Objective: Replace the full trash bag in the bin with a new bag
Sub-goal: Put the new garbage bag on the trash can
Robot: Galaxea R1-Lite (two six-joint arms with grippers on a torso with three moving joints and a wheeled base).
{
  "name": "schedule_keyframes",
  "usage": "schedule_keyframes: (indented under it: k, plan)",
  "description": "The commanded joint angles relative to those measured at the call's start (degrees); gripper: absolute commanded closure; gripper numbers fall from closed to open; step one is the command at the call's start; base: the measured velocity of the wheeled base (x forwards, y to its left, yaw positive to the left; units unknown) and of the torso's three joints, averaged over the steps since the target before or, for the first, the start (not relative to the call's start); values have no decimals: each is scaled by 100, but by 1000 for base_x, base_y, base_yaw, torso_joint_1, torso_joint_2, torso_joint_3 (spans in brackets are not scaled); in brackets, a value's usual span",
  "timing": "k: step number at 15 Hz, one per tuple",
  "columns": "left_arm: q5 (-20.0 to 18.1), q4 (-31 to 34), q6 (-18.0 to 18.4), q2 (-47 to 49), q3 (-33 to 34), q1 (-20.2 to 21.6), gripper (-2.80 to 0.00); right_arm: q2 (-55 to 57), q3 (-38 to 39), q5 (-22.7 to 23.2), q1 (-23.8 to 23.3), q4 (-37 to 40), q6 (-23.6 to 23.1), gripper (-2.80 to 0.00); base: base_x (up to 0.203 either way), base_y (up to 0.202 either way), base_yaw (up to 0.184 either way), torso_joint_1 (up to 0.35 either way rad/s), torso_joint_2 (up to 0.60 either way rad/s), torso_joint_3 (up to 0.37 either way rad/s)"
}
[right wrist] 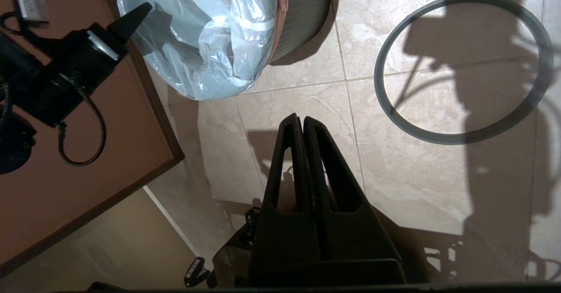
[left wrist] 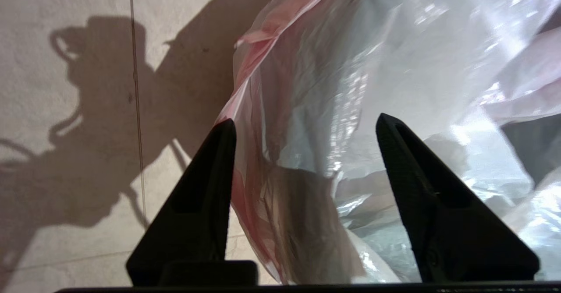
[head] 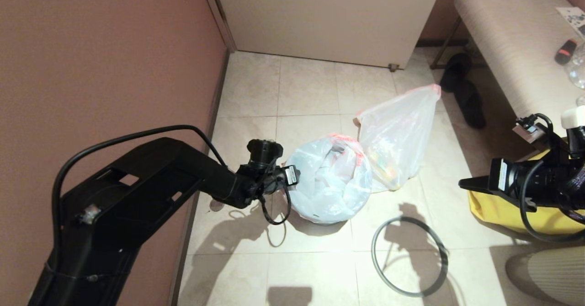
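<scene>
Tiled floor [head: 311, 86] carries bin [right wrist: 302, 17], full trash bag [head: 402, 136], hoop [head: 409, 255].

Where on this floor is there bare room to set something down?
Bare tile lies between the door and the full trash bag, and along the near edge left of the grey hoop. It is crowded around the bin, where the new bag, the left end effector and the full bag sit close together.

My left end effector [left wrist: 305, 124] has matt black plastic fingers. The new bag [head: 329, 178] is thin, glossy, crinkled film. The bin [right wrist: 302, 17] wall looks ribbed. The hoop [head: 409, 255] is smooth and matt grey; the floor [head: 311, 269] is faintly shiny tile.
</scene>
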Motion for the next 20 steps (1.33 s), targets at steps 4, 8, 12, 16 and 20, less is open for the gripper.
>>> schedule_keyframes:
  k: [4,8,12,16,20]
  plan:
    - [0,-393,83,-1039,722,-60,-280,-191,10,-59,44,141,25,0,0,0,0,0,0,0]
    - [-14,253,335,-1765,917,-688,0,-95,194,-269,71,267,206,0,0,0,0,0,0,0]
    - [-28,2123,716,-985,-1432,-844,0,-111,635,-263,39,209,224,0,0,0,0,0,0,0]
    - [-160,3339,1455,307,-2880,-894,0,40,1034,-228,79,-488,249,0,0,0,0,0,0,0]
    - [-273,3241,1948,1101,-2847,-897,0,78,1430,-231,156,-880,249,0,0,0,0,0,0,0]
